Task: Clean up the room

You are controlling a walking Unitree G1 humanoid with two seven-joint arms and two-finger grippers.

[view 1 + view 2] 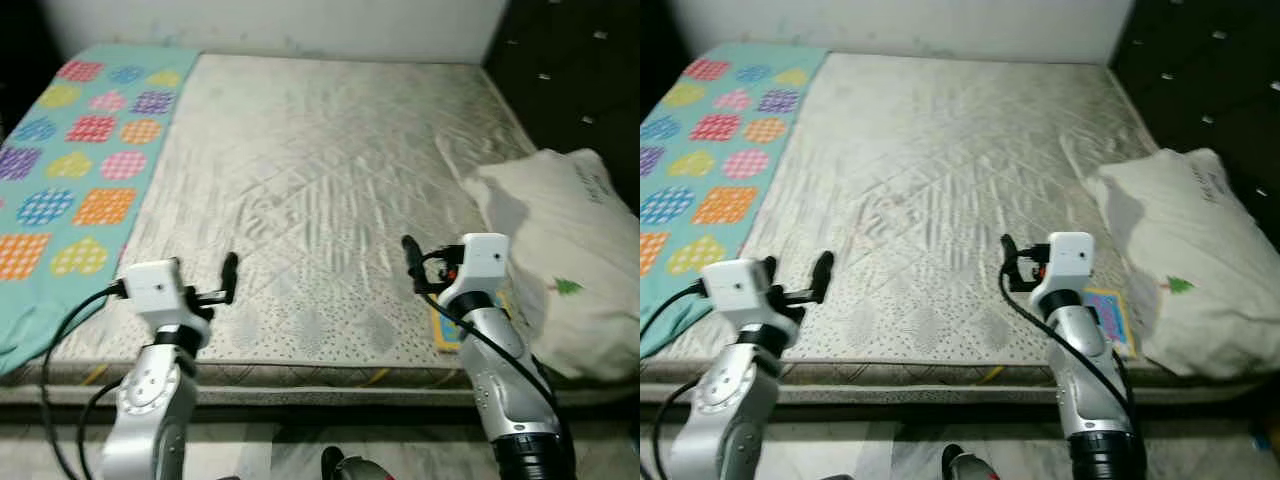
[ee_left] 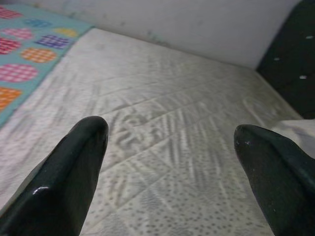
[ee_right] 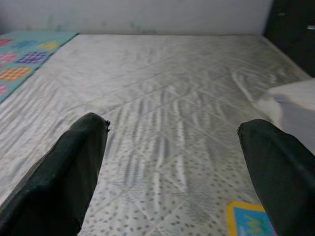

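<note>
Mattress (image 1: pixel 320 180) is seen bare from the left eye view, with a teal patterned sheet (image 1: pixel 80 150) laid along its left side and a white pillow (image 1: pixel 560 260) at its right edge. A small colourful book (image 1: pixel 447 330) lies flat near the front edge, partly hidden behind the right arm. The left gripper (image 1: pixel 230 277) and right gripper (image 1: pixel 408 255) are both held above the front of the mattress, nothing between their fingers.

Right eye view: the book (image 1: pixel 1108 315) is shown more fully, just beside the pillow (image 1: pixel 1185 260), its long axis running roughly front to back. It lies right of and below the right gripper (image 1: pixel 1008 258), well apart from the left gripper (image 1: pixel 822 272).

Left wrist view: fingers (image 2: pixel 64 187) are spread wide over bare quilting; released, holding nothing.

Right wrist view: fingers (image 3: pixel 64 182) likewise parted and empty; the book's corner (image 3: pixel 248 221) is seen close beneath, toward the pillow (image 3: pixel 290 105) side.

Judgement: the right arm is the nearer; a short swing toward the pillow and downward would be needed.
</note>
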